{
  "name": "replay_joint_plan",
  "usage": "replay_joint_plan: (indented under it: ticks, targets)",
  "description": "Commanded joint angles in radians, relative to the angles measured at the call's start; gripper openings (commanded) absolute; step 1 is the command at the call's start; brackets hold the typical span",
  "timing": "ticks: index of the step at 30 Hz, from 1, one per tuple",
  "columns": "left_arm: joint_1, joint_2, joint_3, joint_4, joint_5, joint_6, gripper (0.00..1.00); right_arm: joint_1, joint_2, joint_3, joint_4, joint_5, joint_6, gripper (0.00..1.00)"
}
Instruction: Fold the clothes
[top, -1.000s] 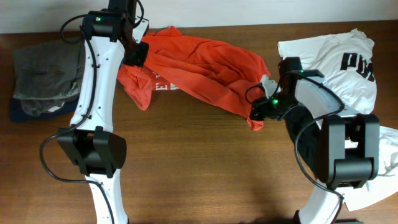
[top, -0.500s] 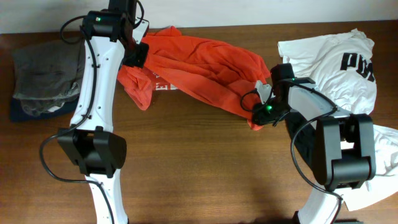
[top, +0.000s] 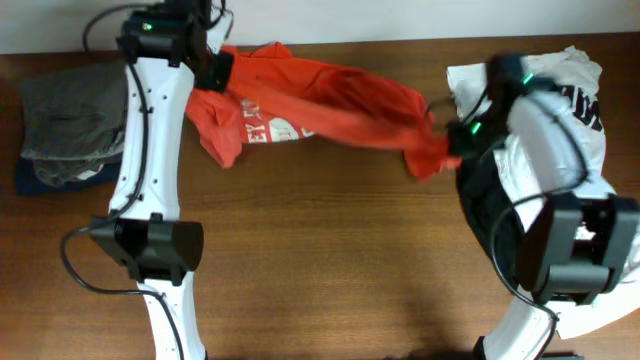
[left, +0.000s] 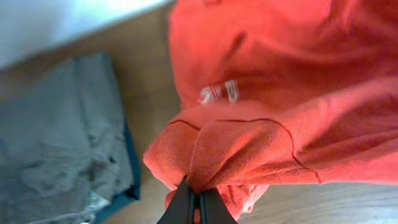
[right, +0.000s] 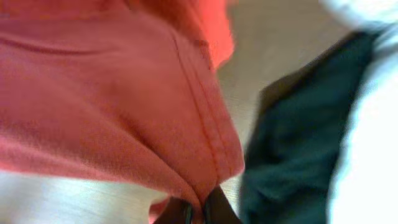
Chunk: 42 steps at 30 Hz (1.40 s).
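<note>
An orange shirt (top: 320, 100) with white lettering hangs stretched between both grippers above the wooden table. My left gripper (top: 215, 70) is shut on its upper-left end; the left wrist view shows bunched orange cloth (left: 249, 143) pinched between the closed fingers (left: 196, 205). At the shirt's right end my right gripper (top: 450, 140) is shut on a hem, and the right wrist view shows the orange fabric (right: 124, 112) caught in the closed fingers (right: 199, 214). A white shirt (top: 560, 90) with dark lettering lies at the far right, under the right arm.
A folded grey garment on a dark blue one (top: 70, 125) lies at the table's left edge, also in the left wrist view (left: 56, 149). More white cloth (top: 615, 270) lies at the lower right. Dark fabric (right: 292, 155) lies beside the right gripper.
The right gripper shut on the orange shirt's right end and pulled it right and up. The left gripper shifted slightly left, and the shirt stretched out, showing more lettering.
</note>
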Motion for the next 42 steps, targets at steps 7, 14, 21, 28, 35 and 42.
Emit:
replay_joint_plan:
  ticks: [7,14,21,28,35,42]
  targets:
    - [0.014,-0.130,0.211,-0.012,-0.139,-0.010,0.01,-0.027,-0.043,0.617,-0.239,0.103,-0.026,0.04]
    - [0.014,-0.306,0.216,-0.015,-0.139,-0.010,0.01,-0.027,-0.043,0.924,-0.430,0.121,-0.026,0.04]
    - [0.014,-0.377,0.216,0.076,-0.158,-0.009,0.00,-0.027,-0.042,1.000,-0.387,0.121,-0.026,0.04]
    - [0.046,-0.323,0.216,0.301,-0.180,-0.009,0.00,-0.026,-0.013,0.990,-0.166,0.093,-0.026,0.04]
    - [0.089,-0.255,0.216,0.520,-0.180,-0.009,0.00,-0.024,0.042,0.985,0.059,0.014,-0.022,0.04]
    - [0.158,-0.178,0.215,0.824,-0.034,-0.002,0.00,-0.005,0.116,0.985,0.299,-0.035,0.005,0.04]
